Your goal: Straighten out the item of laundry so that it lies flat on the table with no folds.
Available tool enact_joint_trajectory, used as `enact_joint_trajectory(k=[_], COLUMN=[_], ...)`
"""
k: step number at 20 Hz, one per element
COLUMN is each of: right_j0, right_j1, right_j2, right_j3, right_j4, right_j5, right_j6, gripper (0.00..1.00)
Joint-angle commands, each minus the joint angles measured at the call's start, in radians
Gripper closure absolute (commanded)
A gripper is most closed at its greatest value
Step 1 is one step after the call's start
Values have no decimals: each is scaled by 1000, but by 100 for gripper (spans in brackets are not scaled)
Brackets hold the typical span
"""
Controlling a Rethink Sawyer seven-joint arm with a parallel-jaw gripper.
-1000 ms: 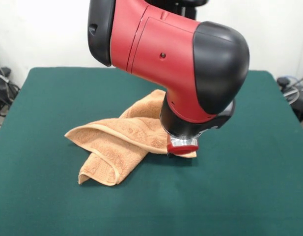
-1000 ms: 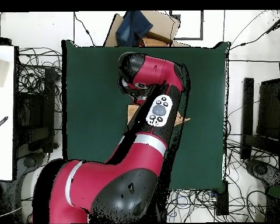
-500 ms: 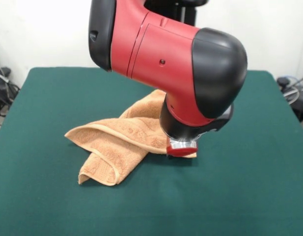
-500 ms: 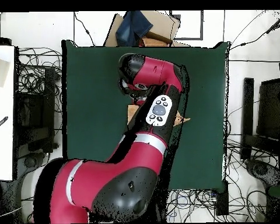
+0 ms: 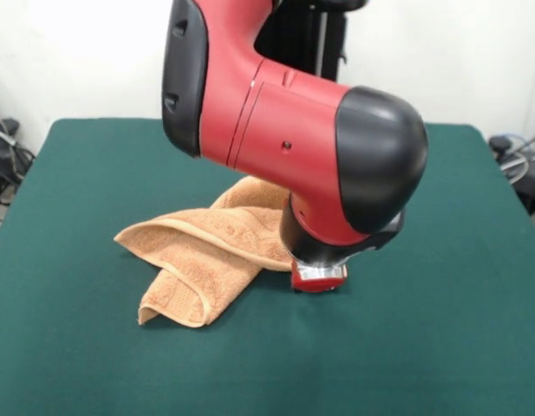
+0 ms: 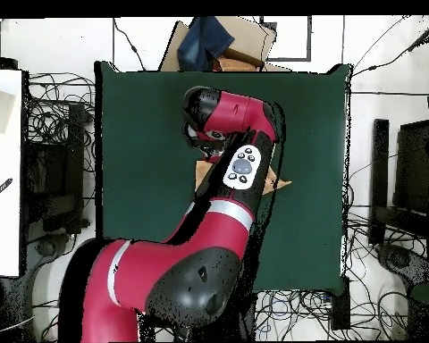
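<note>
one towel (image 5: 206, 247), folded, one pincer (image 5: 318, 279)

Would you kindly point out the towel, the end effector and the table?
towel (image 5: 198, 247): front view, on its folded middle.
end effector (image 5: 318, 278): front view, on its red tip.
table (image 5: 440, 329): front view, on bare green cloth.

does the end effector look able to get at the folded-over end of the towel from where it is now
Probably yes. The end effector sits low at the opposite end of the towel, and the folded-over end lies uncovered on the open table, with nothing between them but the towel itself.
</note>
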Motion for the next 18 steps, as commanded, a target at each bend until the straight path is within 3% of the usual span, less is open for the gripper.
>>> enact_joint_trajectory(k=[1,9,10,18], right_j0=[-8,12,20,36], right_j1=[39,10,15,28], right_j2=[25,14,-1,-39], right_j3=[32,99,97,79], right_j4=[27,14,9,7], right_j5=[-106,-144,-148,-139], right_j6=[270,260,280,310], gripper=[0,0,100,100])
